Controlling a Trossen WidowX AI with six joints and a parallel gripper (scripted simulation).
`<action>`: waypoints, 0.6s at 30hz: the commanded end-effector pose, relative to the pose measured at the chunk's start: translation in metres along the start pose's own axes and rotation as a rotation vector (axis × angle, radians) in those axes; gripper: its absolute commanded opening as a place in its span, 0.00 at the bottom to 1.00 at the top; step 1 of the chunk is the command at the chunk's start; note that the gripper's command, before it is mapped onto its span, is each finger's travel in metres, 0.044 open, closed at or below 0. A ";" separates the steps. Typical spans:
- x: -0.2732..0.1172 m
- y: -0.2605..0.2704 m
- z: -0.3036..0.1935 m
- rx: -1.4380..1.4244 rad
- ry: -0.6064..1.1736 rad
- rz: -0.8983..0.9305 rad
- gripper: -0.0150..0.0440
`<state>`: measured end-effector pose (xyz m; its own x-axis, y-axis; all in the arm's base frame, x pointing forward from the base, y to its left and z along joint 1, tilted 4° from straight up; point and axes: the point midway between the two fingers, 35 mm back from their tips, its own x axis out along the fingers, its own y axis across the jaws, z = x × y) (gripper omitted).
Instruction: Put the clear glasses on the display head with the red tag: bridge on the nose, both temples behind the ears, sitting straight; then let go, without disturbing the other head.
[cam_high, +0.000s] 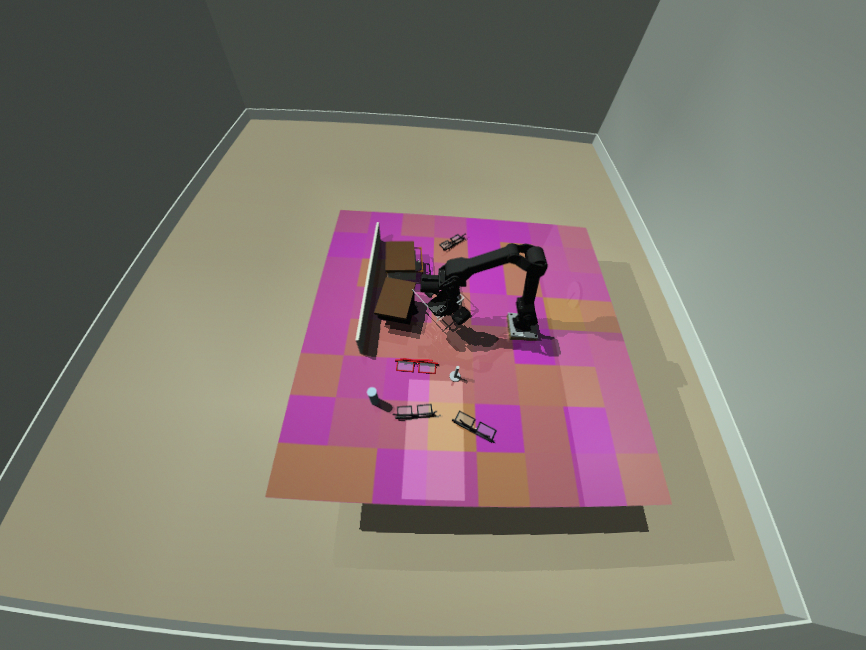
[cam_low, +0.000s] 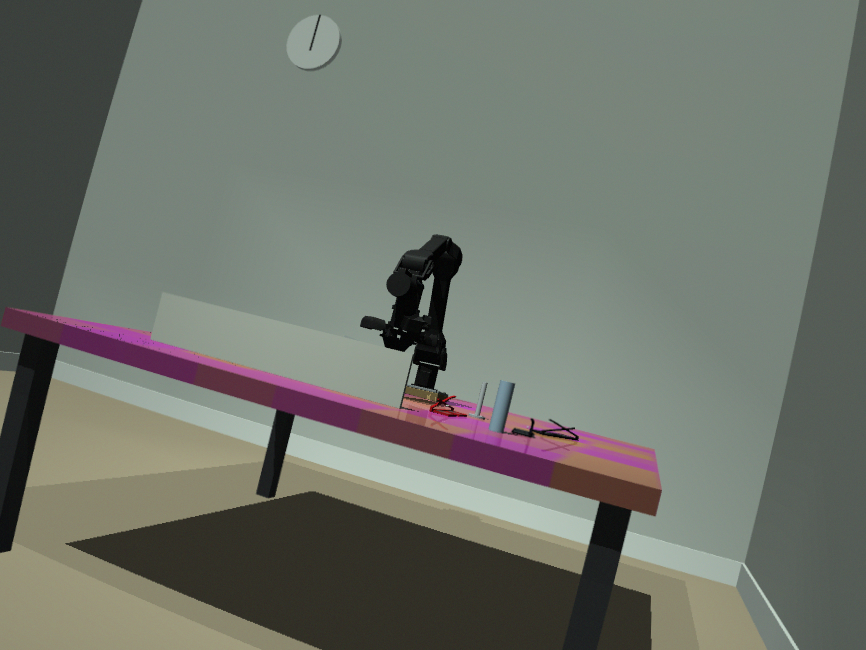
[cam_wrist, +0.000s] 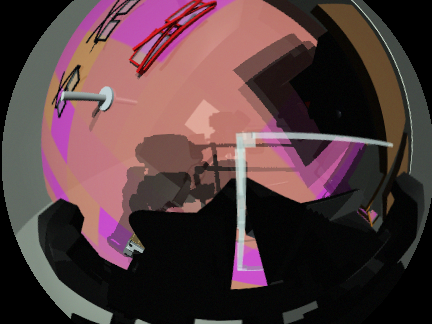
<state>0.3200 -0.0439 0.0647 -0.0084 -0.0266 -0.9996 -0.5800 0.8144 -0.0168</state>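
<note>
My gripper (cam_high: 440, 305) (cam_wrist: 242, 186) points down in front of the nearer display head and is shut on the clear glasses (cam_wrist: 241, 205). The glasses hang above the table, one temple reaching right toward that head in the wrist view. The nearer head (cam_high: 395, 298) (cam_wrist: 330, 85) has a brown flat top and a dark front; a tiny red speck shows on it in the wrist view, too small to identify as the tag. The other head (cam_high: 400, 256) stands beyond it, with thin frames at its front. I see no contact between glasses and head; noses and ears cannot be made out.
A white panel (cam_high: 368, 286) (cam_low: 279, 356) stands behind the heads. Red glasses (cam_high: 416, 363) (cam_wrist: 175, 29), a thin white stand (cam_high: 456, 375) (cam_low: 481, 400) (cam_wrist: 82, 96), a blue cylinder (cam_high: 372, 392) (cam_low: 502, 405) and two dark glasses are on the near side. Another dark pair lies beyond the arm.
</note>
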 end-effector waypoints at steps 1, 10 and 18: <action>0.010 0.004 -0.004 -0.007 0.018 0.020 0.25; 0.017 0.004 -0.005 -0.007 0.018 0.020 0.25; 0.024 0.005 -0.005 -0.007 0.018 0.020 0.25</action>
<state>0.3213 -0.0453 0.0522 0.0034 -0.0327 -0.9995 -0.5792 0.8147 -0.0287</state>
